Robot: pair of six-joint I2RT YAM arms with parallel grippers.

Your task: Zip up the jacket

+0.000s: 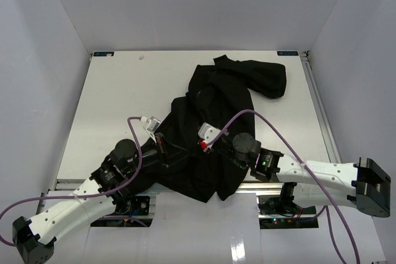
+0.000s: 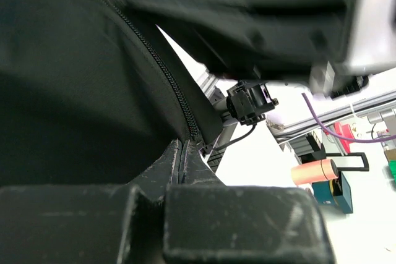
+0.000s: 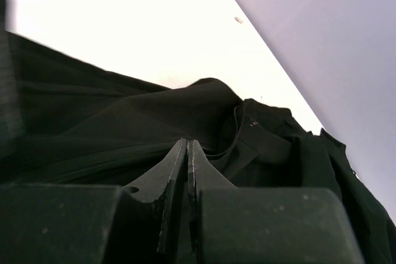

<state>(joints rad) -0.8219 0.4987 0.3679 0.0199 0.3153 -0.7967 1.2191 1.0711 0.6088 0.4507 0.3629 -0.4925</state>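
The black jacket [image 1: 229, 103] lies crumpled on the white table [image 1: 117, 103], one sleeve bunched at the far right. My left gripper [image 1: 162, 145] is at the jacket's near left edge. In the left wrist view its jaws [image 2: 185, 142] are shut on the jacket's front edge, and the zipper teeth [image 2: 154, 60] run straight into the tips. My right gripper [image 1: 207, 142] sits over the middle of the garment; in the left wrist view it is a blurred dark shape [image 2: 260, 23] above the zipper. Its jaws [image 3: 187, 142] are pressed together on a fold of the black fabric [image 3: 124, 122].
Pale walls close the table on three sides. A metal rail [image 1: 315, 103] runs along the right edge. Purple cables [image 1: 260, 115] loop over the jacket. Past the near edge, the left wrist view shows an orange roll [image 2: 312, 171] and a teal box [image 2: 341, 191].
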